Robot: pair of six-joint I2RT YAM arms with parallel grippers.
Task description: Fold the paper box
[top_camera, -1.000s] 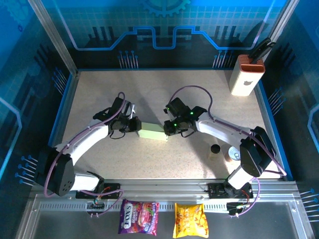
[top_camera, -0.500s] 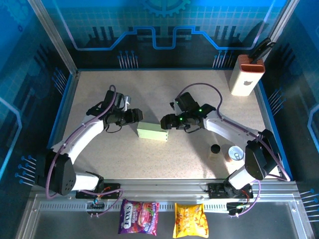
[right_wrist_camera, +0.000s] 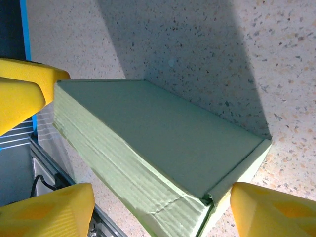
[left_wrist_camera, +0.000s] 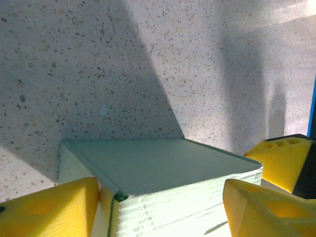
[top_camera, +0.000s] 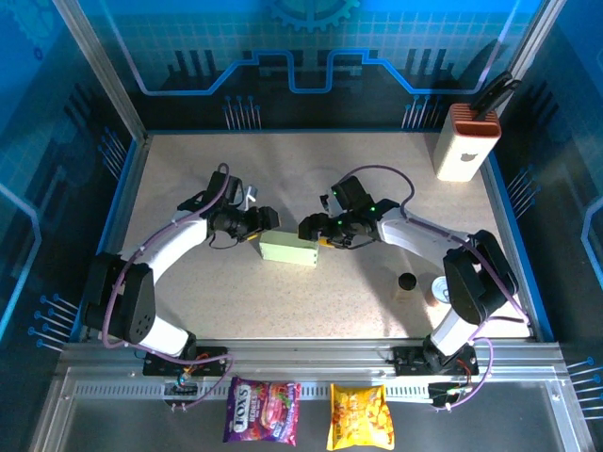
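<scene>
Paper box (top_camera: 289, 250): pale green thin card, folded shut into a small shallow rectangular box. It lies flat near the middle of the table, long axis running roughly 9 to 3 o'clock.
Box surface: the top face is smooth and matte. The side wall shows fine parallel ridges, and a tucked flap leaves a narrow dark slit at one corner.
Table (top_camera: 188, 169): beige, finely speckled, flat, with an aluminium rail at its 6 o'clock edge.
Left gripper (top_camera: 266, 222): at the box's 10 o'clock corner. The jaws are spread apart and released, straddling that end without clamping it.
Left fingers (left_wrist_camera: 49, 210): blunt yellow plastic wedges.
Right gripper (top_camera: 311, 232): at the box's 1 o'clock corner. The jaws are likewise parted wide and grasp nothing.
Right fingers (right_wrist_camera: 49, 210): the same yellow moulded wedges, with shallow recesses.
White block (top_camera: 466, 141): upright with an orange ribbed top, at the table's 1 o'clock corner.
Dark cylinder (top_camera: 407, 282): small and round, at 4 o'clock from the box.
Snack packets (top_camera: 262, 411): glossy, one purple and one yellow, beyond the rail at 6 o'clock.
</scene>
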